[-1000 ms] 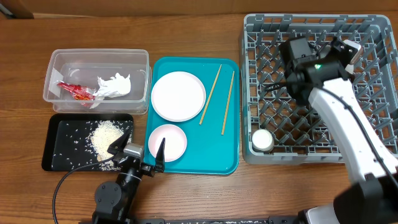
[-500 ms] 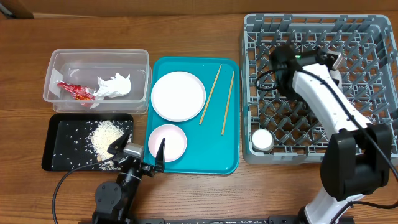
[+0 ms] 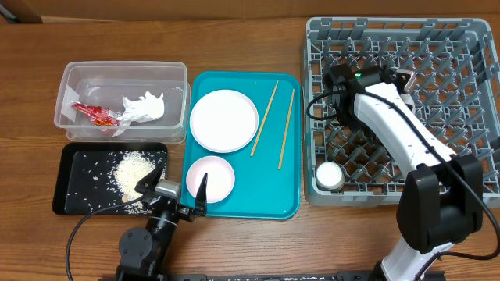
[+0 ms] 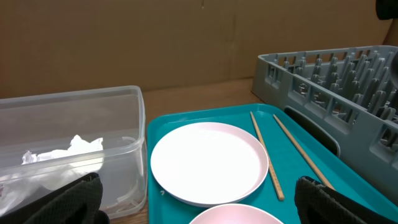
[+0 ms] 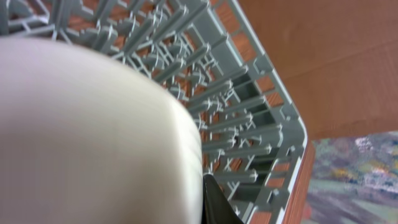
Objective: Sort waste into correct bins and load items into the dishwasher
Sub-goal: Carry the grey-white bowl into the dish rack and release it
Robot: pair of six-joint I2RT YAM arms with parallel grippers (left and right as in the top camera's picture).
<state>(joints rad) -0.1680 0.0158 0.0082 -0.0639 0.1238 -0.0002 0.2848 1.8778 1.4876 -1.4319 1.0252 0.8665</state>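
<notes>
1. Tub [image 3: 101, 82]: holds the wrapper [image 3: 94, 114] and tissue [image 3: 144, 108], both dry waste, lying side by side. This sorting looks complete.
2. Black tray [image 3: 78, 183]: carries the rice [image 3: 133, 170], heaped at its right half with stray grains around it. Food waste is kept apart from the dry waste, as the task requires.
3. Left gripper [image 3: 173, 191]: held raised at the near table edge with its fingers [image 4: 68, 199] spread wide and nothing between them. It points at the teal tray [image 3: 273, 195], which suits a reach for the dishes.
4. Teal tray: plate [image 3: 224, 119], pink bowl [image 3: 211, 178] and chopsticks [image 3: 264, 119] lie on it, not yet loaded.
5. Rack [image 3: 469, 117]: the cup [image 3: 329, 175] sits at its near left corner. No metal bowl is visible in any view.
6. Right gripper [image 3: 337, 82]: over the rack's middle. Its wrist view is filled by a blurred whitish mass, so contents cannot be determined, but it is shut.
</notes>
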